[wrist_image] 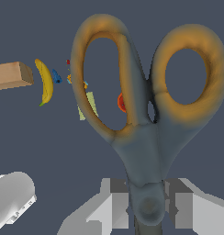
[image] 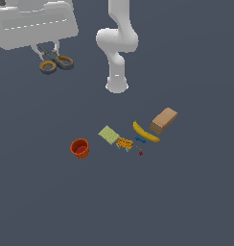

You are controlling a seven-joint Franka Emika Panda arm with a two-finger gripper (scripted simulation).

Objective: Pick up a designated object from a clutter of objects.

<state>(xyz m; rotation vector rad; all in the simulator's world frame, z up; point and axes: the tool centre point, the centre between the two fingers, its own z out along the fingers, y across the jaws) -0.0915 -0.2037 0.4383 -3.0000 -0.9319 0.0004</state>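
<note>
Gripper [wrist_image: 148, 206] clenched on scissors [wrist_image: 148, 124], held high; cup [image: 80, 148], sponge [image: 109, 135], banana [image: 145, 132], box [image: 163, 120] lie below, well apart.

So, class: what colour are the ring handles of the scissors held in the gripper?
Orange-tan, on the scissors clamped in the gripper; the wrist view shows it best.

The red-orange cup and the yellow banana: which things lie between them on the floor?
In the exterior view, the pale green sponge and the orange patterned block lie between the red-orange cup and the yellow banana; tiny blue bits lie beside the banana.
</note>
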